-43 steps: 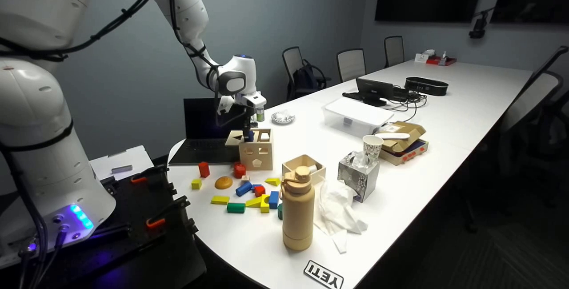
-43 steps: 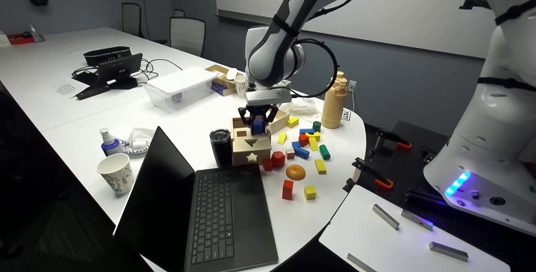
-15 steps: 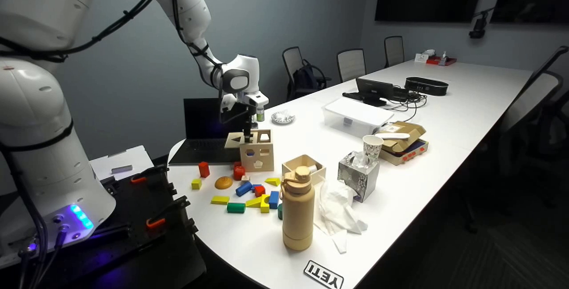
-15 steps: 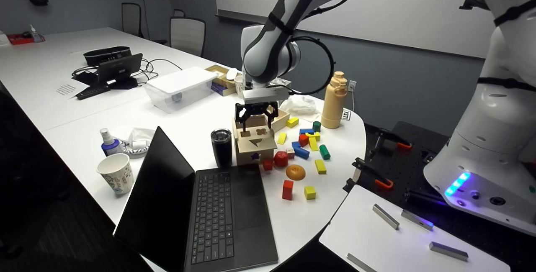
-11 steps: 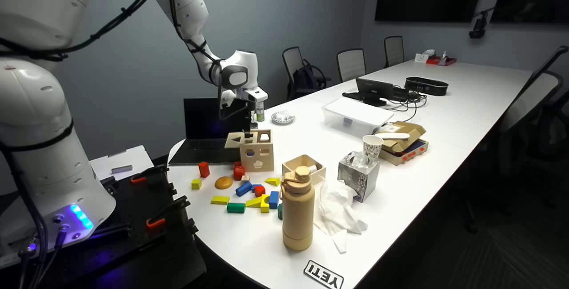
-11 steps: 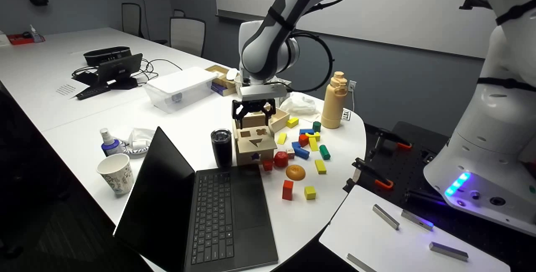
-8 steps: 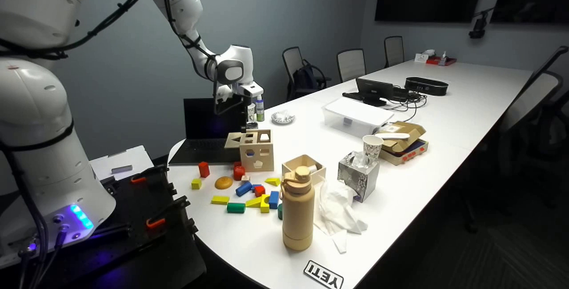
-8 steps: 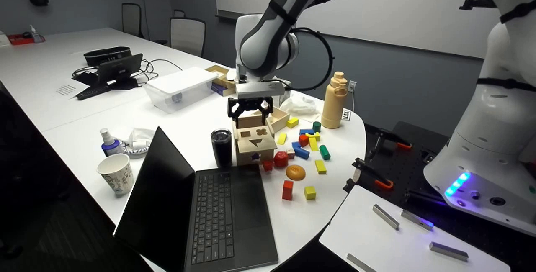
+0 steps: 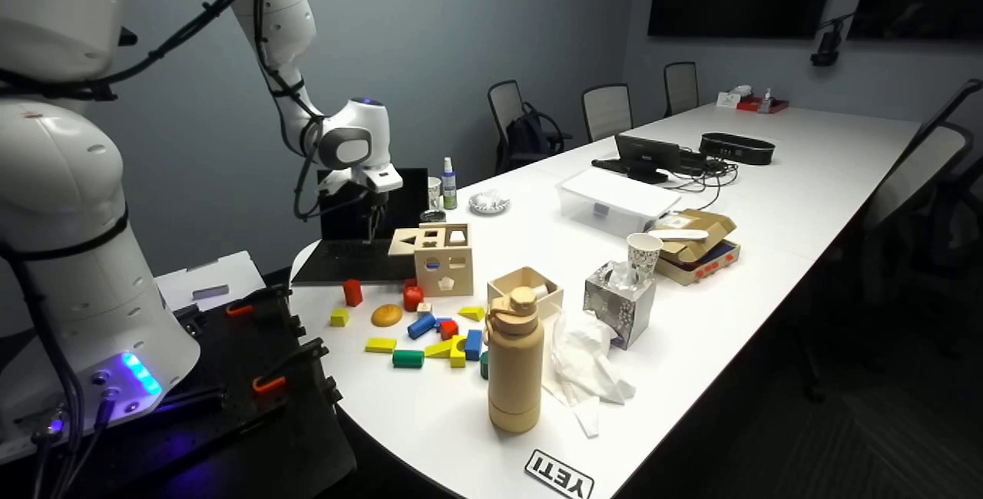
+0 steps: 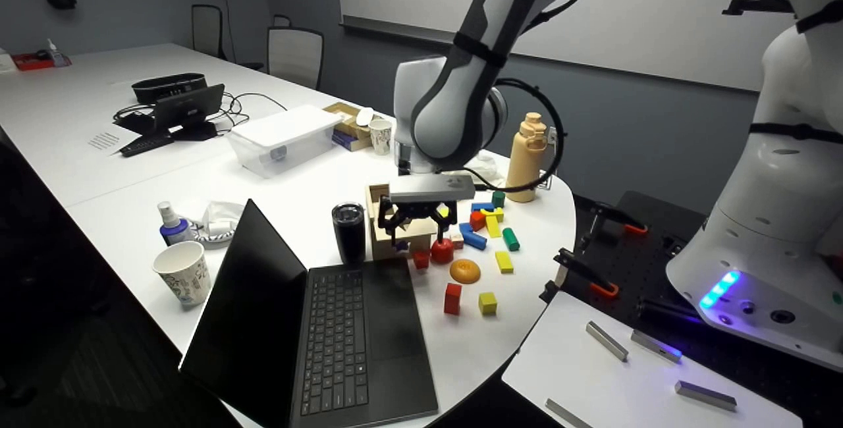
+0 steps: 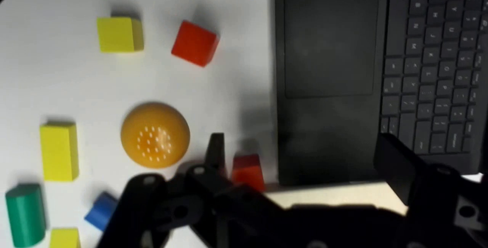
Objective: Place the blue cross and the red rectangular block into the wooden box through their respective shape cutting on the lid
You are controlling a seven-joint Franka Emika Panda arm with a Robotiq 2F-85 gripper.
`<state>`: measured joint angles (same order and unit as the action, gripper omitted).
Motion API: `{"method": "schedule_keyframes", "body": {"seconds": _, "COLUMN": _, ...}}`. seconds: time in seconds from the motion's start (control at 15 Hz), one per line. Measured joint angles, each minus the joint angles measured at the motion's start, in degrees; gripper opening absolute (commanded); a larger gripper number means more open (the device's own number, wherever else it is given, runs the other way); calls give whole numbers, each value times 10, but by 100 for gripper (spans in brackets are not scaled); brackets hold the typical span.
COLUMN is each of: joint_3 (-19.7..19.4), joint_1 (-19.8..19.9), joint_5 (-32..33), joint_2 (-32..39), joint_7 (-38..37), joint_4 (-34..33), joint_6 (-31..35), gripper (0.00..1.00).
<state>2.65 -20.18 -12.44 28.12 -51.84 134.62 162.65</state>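
Over an edge of the laptop (image 11: 328, 133) and just beside the wooden box (image 9: 445, 272) hangs the claw (image 10: 417, 238), its two fingers (image 11: 396, 164) spread wide apart. The lid (image 9: 421, 242), with a triangular cut-out in it, juts from the box top toward the claw. To the claw's right in an exterior view, a blue patch (image 9: 432, 265) shows through a hole in the box's side; too little is visible to say whether it is the blue cross. Lower than the claw and near it, the red rectangular block (image 10: 452, 298) stands upright on the counter (image 10: 474, 349). Below the claw too are a yellow cube (image 10: 487, 303) and an orange dome (image 10: 465, 271). Another red block (image 10: 421, 259) sits beneath the claw, just beside the box.
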Motion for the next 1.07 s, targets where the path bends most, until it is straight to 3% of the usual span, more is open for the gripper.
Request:
{"method": "schedule_keyframes", "body": {"seconds": 0.27, "joint_3": 59, "joint_1": 11, "joint_5": -94, "joint_2": 9, "joint_7": -5, "joint_4": 100, "joint_6": 138, "gripper": 100}}
{"method": "schedule_keyframes", "body": {"seconds": 0.53, "joint_3": 110, "joint_1": 40, "joint_5": -135, "joint_2": 36, "joint_7": -5, "joint_4": 132, "joint_6": 199, "gripper": 100}}
{"method": "schedule_keyframes", "body": {"seconds": 1.07, "joint_3": 66, "joint_1": 37, "joint_5": -133, "joint_2": 76, "joint_7": -3, "joint_4": 105, "joint_6": 204, "gripper": 100}}
